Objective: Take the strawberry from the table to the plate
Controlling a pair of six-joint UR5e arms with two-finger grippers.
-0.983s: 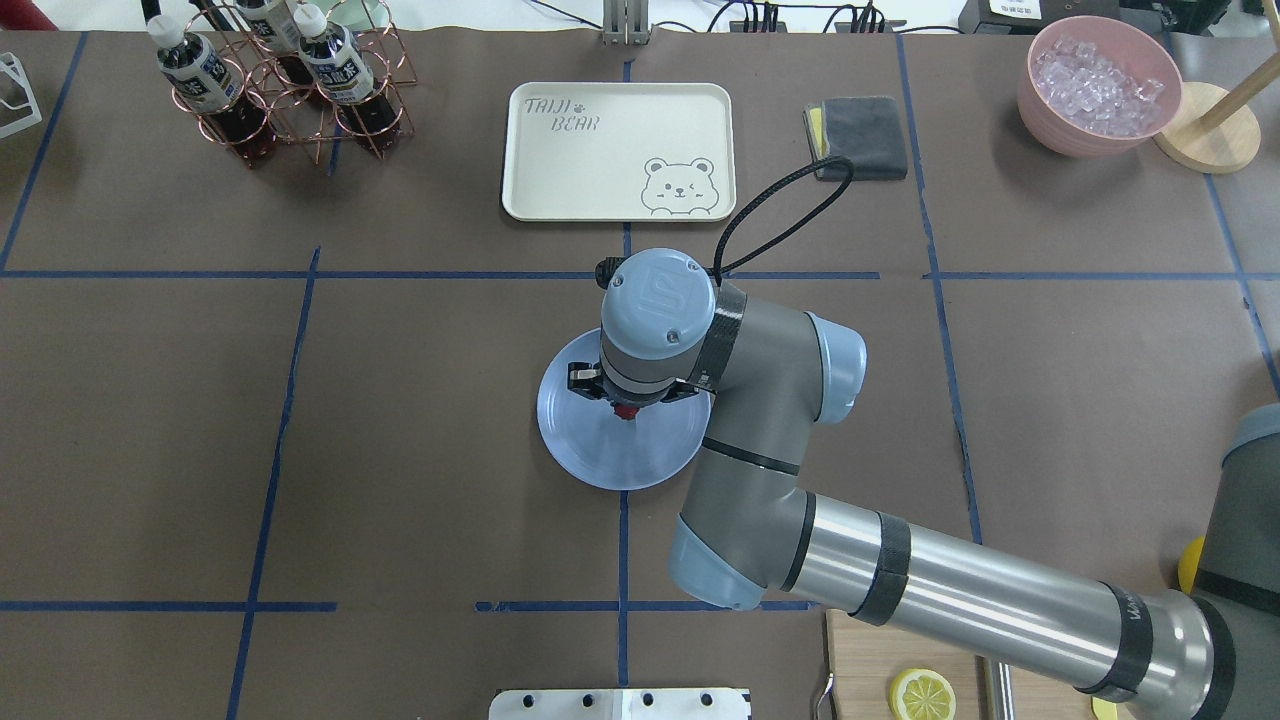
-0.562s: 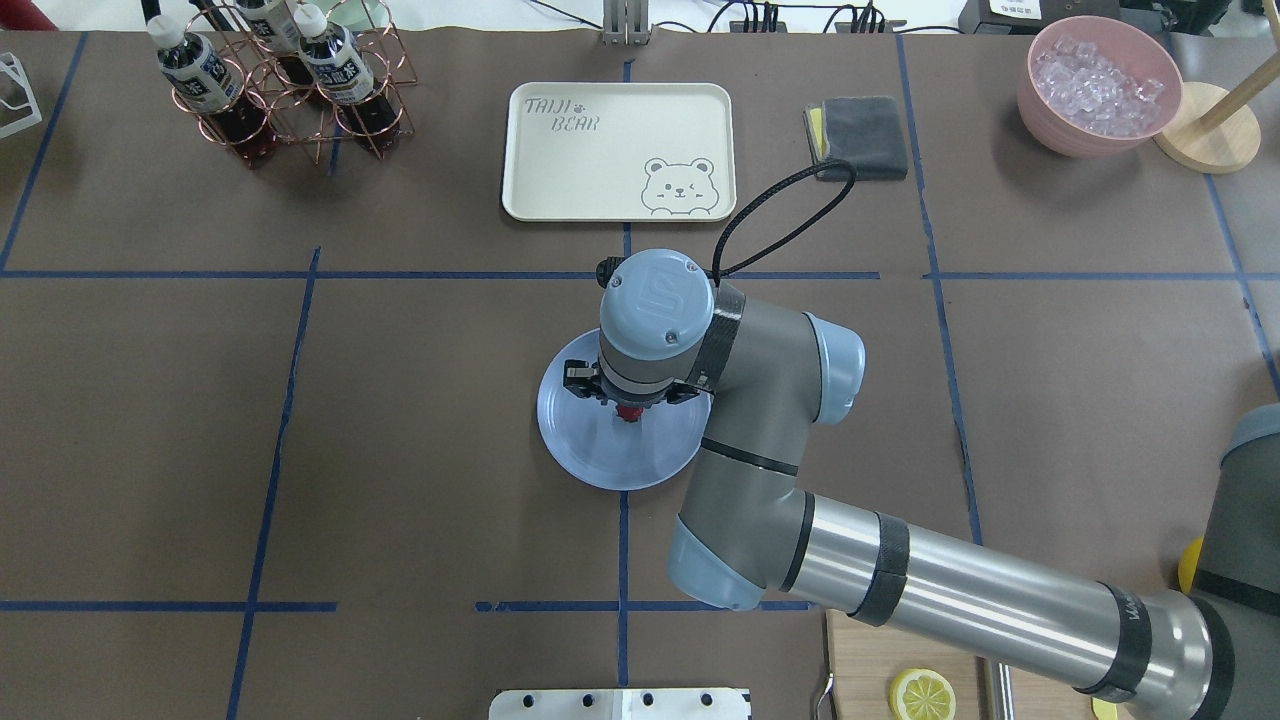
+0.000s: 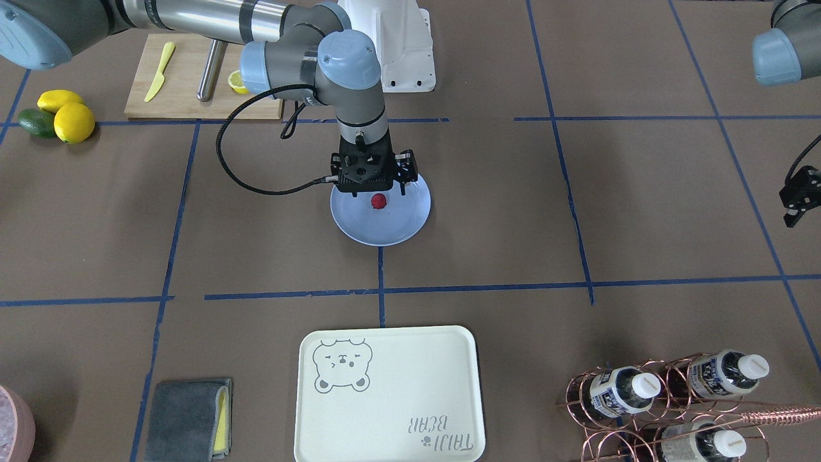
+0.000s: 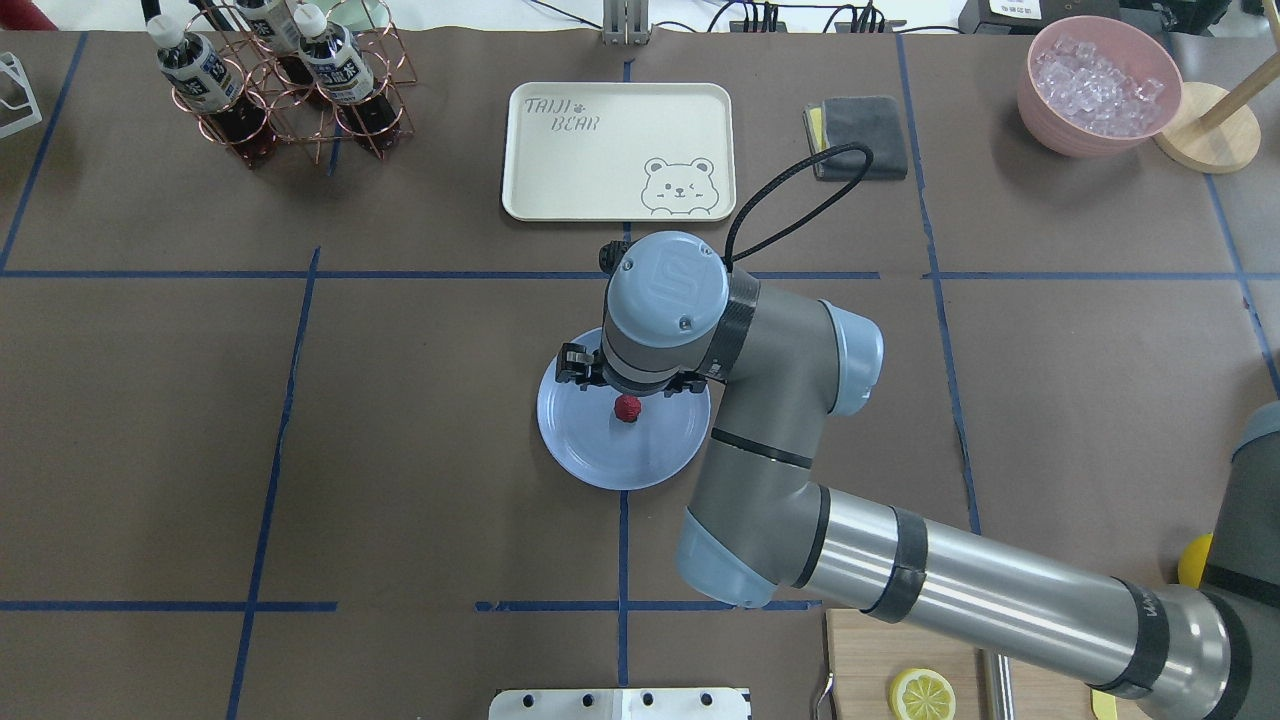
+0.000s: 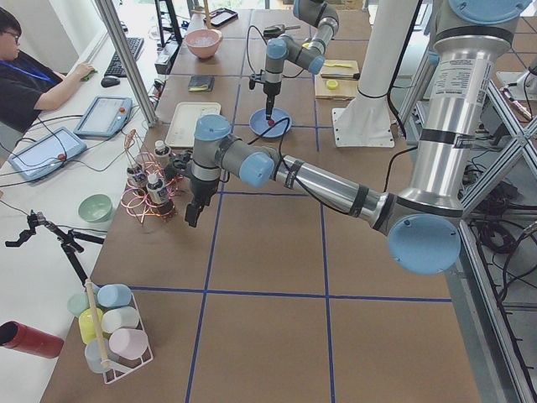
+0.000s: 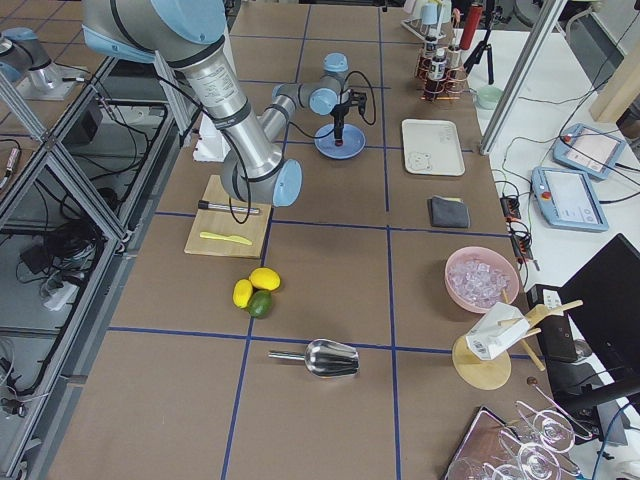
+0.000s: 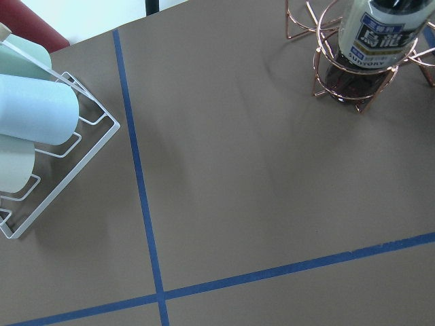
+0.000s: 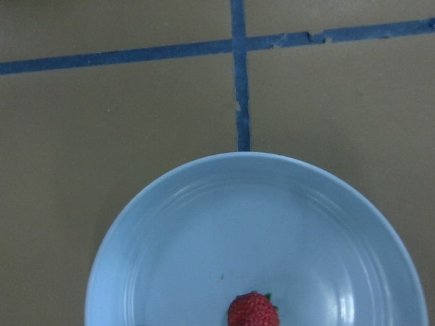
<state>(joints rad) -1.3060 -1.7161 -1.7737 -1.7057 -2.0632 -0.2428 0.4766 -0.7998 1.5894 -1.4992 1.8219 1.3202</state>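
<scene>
We watch the right fingers (image 3: 377, 190) hang pointing straight down with nothing gripped in them. They stand wide open. Just beneath them the strawberry (image 3: 378, 201) lies free on the plate (image 3: 385, 232), near its middle. The plate rests on the surface (image 3: 513, 212). Well apart, the left fingers (image 3: 795, 204) hover near the bottle rack (image 5: 144, 189), and we cannot tell their opening.
</scene>
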